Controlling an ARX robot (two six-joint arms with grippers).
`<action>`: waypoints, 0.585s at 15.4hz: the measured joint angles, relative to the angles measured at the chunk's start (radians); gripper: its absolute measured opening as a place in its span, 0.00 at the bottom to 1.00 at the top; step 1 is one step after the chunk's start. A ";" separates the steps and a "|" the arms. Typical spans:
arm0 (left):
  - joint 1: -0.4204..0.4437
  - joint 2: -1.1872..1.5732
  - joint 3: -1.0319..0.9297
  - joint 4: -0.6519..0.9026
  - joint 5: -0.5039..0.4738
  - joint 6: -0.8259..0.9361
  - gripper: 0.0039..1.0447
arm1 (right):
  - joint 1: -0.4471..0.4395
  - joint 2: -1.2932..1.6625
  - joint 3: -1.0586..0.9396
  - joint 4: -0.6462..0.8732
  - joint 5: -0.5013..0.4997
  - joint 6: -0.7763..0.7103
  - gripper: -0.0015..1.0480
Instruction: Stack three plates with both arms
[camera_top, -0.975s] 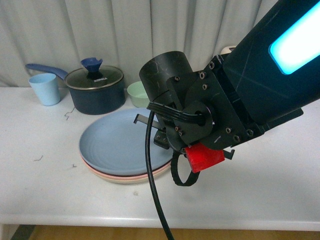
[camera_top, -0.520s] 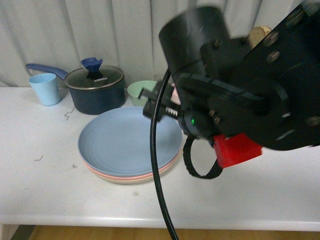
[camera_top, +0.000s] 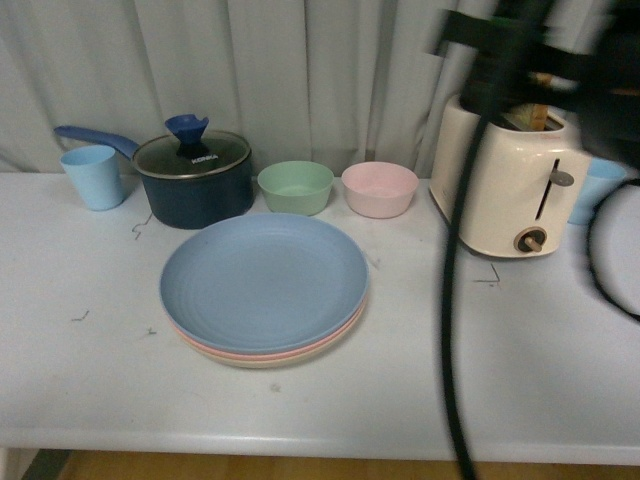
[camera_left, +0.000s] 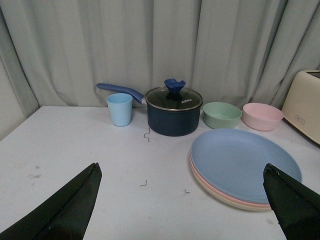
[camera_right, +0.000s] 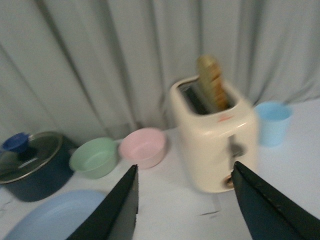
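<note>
Both pincers stand spread wide with nothing between their fingers: the left gripper (camera_left: 182, 200) shows its two dark fingertips at the lower corners of the left wrist view, and the right gripper (camera_right: 184, 200) frames the cream toaster (camera_right: 215, 135) in the right wrist view, blurred. In the front view the right arm (camera_top: 540, 60) is a dark smear at upper right, its black cable (camera_top: 450, 300) hanging down the frame.

Centre of the front view, the three round matte plates sit in one pile on the white table (camera_top: 100, 380), lying flat, faces up; being round, they have no long axis to call. The blue plate (camera_top: 264, 281) is on top, the pink plate (camera_top: 300, 352) shows as a thin rim beneath it, and the beige plate (camera_top: 255, 362) peeks out at the bottom.

Behind the pile, left to right: a pale blue cup (camera_top: 92, 177), a dark blue lidded saucepan (camera_top: 195, 180) with its handle pointing upper left, a small green bowl (camera_top: 296, 187), and a small pink bowl (camera_top: 380, 189).
</note>
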 joint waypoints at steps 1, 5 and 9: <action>0.000 0.000 0.000 0.000 0.001 0.000 0.94 | -0.069 -0.161 -0.113 0.016 -0.039 -0.136 0.49; 0.000 0.000 0.000 0.001 0.001 0.000 0.94 | -0.214 -0.445 -0.408 0.020 -0.207 -0.284 0.02; 0.000 0.000 0.000 0.001 0.001 0.000 0.94 | -0.314 -0.677 -0.541 -0.068 -0.310 -0.287 0.02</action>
